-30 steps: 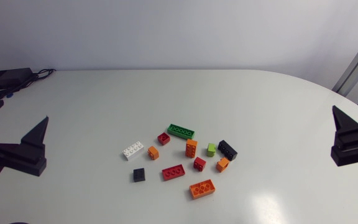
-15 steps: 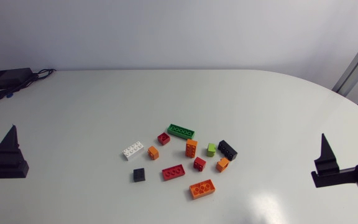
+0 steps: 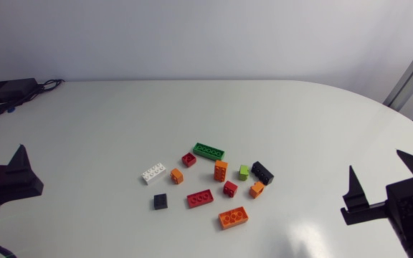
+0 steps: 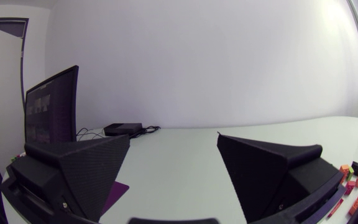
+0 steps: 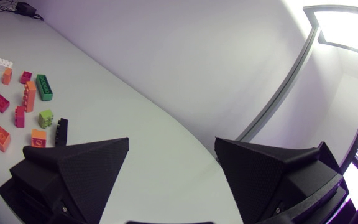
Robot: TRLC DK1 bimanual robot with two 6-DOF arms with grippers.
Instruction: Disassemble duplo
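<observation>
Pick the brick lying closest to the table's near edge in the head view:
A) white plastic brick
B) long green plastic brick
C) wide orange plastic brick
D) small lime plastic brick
C: the wide orange plastic brick sits at the near end of the pile, closer to that edge than the long red plastic brick and the small black plastic brick.

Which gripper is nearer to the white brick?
Left. The white brick lies at the left end of the brick cluster, toward the left gripper; the right gripper is beyond the whole cluster, on the opposite side.
</observation>
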